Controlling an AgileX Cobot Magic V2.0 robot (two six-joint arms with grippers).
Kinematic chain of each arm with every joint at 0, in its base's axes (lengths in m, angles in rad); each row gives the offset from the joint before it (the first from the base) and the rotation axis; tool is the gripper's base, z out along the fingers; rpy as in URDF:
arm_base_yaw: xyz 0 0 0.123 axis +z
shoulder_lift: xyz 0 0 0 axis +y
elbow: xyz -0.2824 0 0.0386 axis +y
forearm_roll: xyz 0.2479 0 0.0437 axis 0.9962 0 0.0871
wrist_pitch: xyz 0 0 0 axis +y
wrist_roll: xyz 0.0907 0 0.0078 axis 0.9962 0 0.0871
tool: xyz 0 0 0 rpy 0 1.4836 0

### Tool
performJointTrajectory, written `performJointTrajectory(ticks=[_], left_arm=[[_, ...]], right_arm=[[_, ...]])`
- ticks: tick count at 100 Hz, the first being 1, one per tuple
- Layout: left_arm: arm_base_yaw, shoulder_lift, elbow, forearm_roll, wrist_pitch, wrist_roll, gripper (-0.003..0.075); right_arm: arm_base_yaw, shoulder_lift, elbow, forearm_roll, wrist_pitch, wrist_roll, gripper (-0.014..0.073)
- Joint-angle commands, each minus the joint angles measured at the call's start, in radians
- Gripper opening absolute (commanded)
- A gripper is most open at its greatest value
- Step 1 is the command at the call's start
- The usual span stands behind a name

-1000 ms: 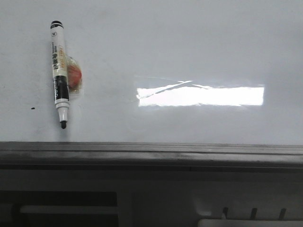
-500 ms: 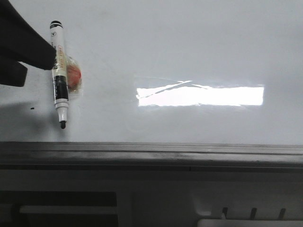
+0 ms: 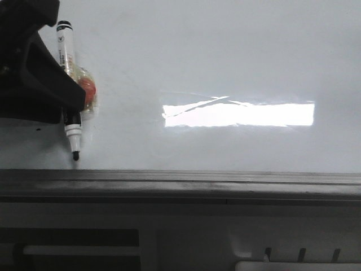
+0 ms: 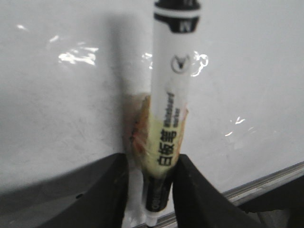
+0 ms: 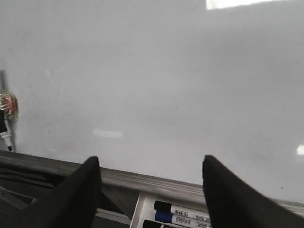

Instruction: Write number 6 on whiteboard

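1. Now that the left gripper [image 4: 151, 190] has arrived, its fingers clamp the whiteboard marker [image 3: 69, 84], which has shifted slightly.
2. The whiteboard [image 3: 225, 56] remains blank; no number 6 yet.
3. The right gripper [image 5: 151, 190] hangs wide open.

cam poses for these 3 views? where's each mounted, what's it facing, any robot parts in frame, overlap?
Front: faces forward at the whiteboard and its rail; left gripper shows on the marker.
Left wrist: close on the marker between its two fingers.
Right wrist: faces the board; open right gripper shows, spare markers below.
Shared: all three see the board and the marker.
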Motion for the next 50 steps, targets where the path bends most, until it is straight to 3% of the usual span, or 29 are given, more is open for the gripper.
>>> performJointTrajectory(ticks=[1,14,25,43,50], left_arm=[[-0.008,0.005,-0.032,-0.036,-0.050,-0.008,0.0153],[-0.008,0.046,-0.032,-0.056,-0.052,-0.008,0.0104],[-0.008,0.072,-0.032,-0.059,-0.054,-0.008,-0.0015],[-0.008,0.068,-0.048,-0.041,-0.040,0.018,-0.0019],[-0.008,0.060,-0.076,-0.037,0.008,0.086,-0.0019]], right_arm=[[0.000,0.018,-0.035,0.000,-0.087,-0.011,0.0416],[0.000,0.018,-0.035,0.000,-0.098,-0.011,0.0416],[0.000,0.018,-0.035,0.000,-0.106,-0.011,0.0416],[0.000,0.018,-0.035,0.000,-0.106,-0.011,0.0416],[0.004,0.018,-0.035,0.000,-0.106,-0.015,0.0416]])
